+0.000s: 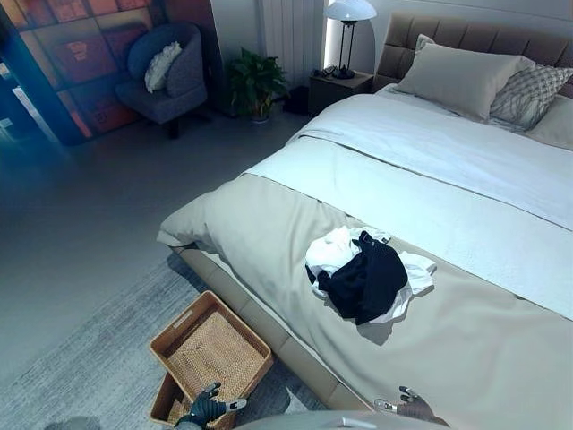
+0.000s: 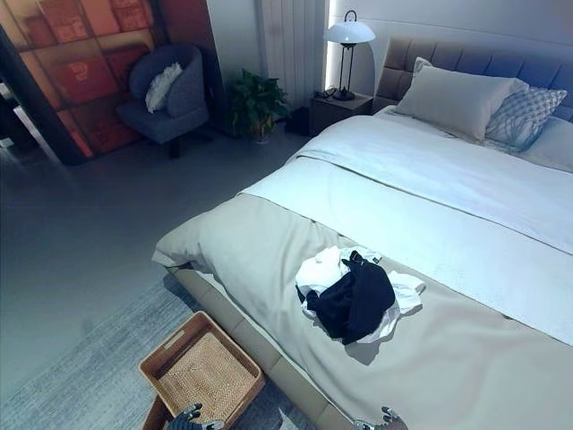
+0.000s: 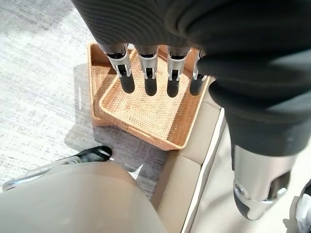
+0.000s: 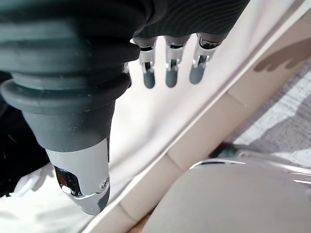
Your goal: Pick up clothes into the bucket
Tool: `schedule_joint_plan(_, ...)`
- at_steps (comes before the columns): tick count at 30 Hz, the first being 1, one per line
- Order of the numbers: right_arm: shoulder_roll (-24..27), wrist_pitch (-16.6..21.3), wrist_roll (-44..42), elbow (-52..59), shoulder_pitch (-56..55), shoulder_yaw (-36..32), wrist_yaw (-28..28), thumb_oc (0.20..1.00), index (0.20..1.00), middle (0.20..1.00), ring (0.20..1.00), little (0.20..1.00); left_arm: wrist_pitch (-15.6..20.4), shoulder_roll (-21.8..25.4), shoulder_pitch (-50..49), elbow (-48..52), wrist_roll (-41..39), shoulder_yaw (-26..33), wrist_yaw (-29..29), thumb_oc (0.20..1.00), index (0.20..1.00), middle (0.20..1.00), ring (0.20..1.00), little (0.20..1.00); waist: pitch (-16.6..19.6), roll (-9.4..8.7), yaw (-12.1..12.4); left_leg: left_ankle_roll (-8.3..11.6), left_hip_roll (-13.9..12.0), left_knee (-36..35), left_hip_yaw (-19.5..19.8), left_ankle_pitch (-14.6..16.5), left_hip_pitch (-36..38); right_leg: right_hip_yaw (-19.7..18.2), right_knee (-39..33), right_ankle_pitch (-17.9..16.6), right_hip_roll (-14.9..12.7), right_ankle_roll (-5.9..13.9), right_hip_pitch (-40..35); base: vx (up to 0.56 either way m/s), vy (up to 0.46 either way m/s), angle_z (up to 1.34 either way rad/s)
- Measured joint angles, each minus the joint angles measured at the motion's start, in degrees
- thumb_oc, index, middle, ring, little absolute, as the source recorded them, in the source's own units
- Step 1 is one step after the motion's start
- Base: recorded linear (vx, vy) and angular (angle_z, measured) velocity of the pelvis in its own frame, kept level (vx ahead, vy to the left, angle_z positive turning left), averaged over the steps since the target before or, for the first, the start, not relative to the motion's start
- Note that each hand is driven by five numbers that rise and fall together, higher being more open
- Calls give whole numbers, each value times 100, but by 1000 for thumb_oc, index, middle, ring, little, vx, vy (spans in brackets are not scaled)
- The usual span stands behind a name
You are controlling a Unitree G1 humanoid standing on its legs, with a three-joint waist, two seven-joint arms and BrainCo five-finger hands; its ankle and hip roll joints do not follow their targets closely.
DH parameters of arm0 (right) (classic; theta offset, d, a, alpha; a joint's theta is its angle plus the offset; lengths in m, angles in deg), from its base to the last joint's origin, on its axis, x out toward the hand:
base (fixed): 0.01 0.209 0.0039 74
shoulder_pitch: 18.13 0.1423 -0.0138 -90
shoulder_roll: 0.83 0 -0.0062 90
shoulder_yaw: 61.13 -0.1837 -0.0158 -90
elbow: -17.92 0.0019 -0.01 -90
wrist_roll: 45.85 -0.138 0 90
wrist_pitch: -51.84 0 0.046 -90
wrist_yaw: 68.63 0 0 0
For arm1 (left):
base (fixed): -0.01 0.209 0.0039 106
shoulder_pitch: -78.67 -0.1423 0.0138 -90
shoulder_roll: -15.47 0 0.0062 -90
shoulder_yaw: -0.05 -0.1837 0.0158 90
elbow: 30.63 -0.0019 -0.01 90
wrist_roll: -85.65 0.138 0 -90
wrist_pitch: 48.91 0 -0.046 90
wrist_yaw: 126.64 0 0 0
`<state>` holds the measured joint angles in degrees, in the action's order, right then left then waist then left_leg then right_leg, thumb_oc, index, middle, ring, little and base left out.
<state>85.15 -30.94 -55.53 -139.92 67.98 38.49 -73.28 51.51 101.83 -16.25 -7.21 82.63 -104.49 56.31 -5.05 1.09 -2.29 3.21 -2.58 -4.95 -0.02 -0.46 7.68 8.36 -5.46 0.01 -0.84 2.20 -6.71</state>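
The clothes [image 1: 365,274], a black garment on top of white ones, lie in a heap on the bed [image 1: 466,358], about mid-width of the beige cover, well apart from both hands. The wicker basket [image 1: 211,349] stands on the rug [image 1: 81,358] just beside the bed's near side, w/ nothing inside it; a second, smaller basket seems to sit under it.

The left hand [image 3: 155,73] hovers above the basket, fingers straight and spread, holding nothing. The right hand [image 4: 167,63] hangs over the bed's edge, fingers also straight and relaxed, thumb apart, no cloth in it.

Judgement: the task is at its start, approx. the reach step, nothing picked yet. The next move probably calls for the right hand to go forward across the bed to the heap and close on the cloth, then carry it back to the basket.
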Motion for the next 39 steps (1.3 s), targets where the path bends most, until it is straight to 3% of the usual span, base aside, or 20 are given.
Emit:
schedule_joint_plan(7,-3,0,-9,76,408,-17,-472,1000,1000,1000,1000,1000,-19,3,-9,-5,1,-2,188,1000,1000,1000,1000,1000,-30,2,3,-1,1,4,0,-2,-43,8,0,-2,1,-1,49,-10,2,0)
schedule_joint_plan(14,159,104,-300,1505,928,-14,-632,1000,1000,1000,1000,1000,-23,20,80,59,-12,-2,383,1000,1000,1000,1000,1000,-236,-34,22,-11,23,121,15,-12,-385,16,19,-78,-11,3,323,-34,14,1)
schedule_joint_plan(18,607,159,145,2682,1264,-21,-1180,1000,1000,1000,1000,1000,-4,44,190,274,-12,-14,584,1000,1000,1000,1000,1000,-542,-4,30,-39,89,296,81,-35,-797,95,34,-202,-77,35,597,-108,37,9)
schedule_joint_plan(22,883,145,830,2590,1655,-121,-1783,1000,1000,1000,1000,1000,1,73,440,325,-10,-103,789,1000,1000,1000,1000,1000,-847,-3,71,-79,174,376,280,-87,-1081,287,51,-228,-142,45,765,-82,46,25)
schedule_joint_plan(29,941,5,1196,1817,2646,-141,-2397,1000,1000,1000,1000,1000,22,-28,1053,577,-152,-404,1088,1000,1000,1000,1000,1000,-1554,147,215,-81,325,884,489,-88,-1820,439,598,-117,-335,76,1423,-47,45,15)
schedule_joint_plan(33,1016,-163,1250,968,3362,-8,-2718,1000,1000,1000,1000,1000,69,-59,1382,590,-433,-575,1292,1000,1000,1000,1000,1000,-1925,242,433,-84,464,1168,575,-88,-2294,482,1541,278,-566,70,2137,-78,11,17)
schedule_joint_plan(39,1172,-292,1250,-207,4528,352,-3102,1000,1000,1000,1000,1000,154,68,1768,760,-738,-870,1502,1000,1000,1000,1000,1000,-2369,227,512,-96,704,1678,703,-86,-3096,497,2738,683,-920,9,3172,-69,8,20)
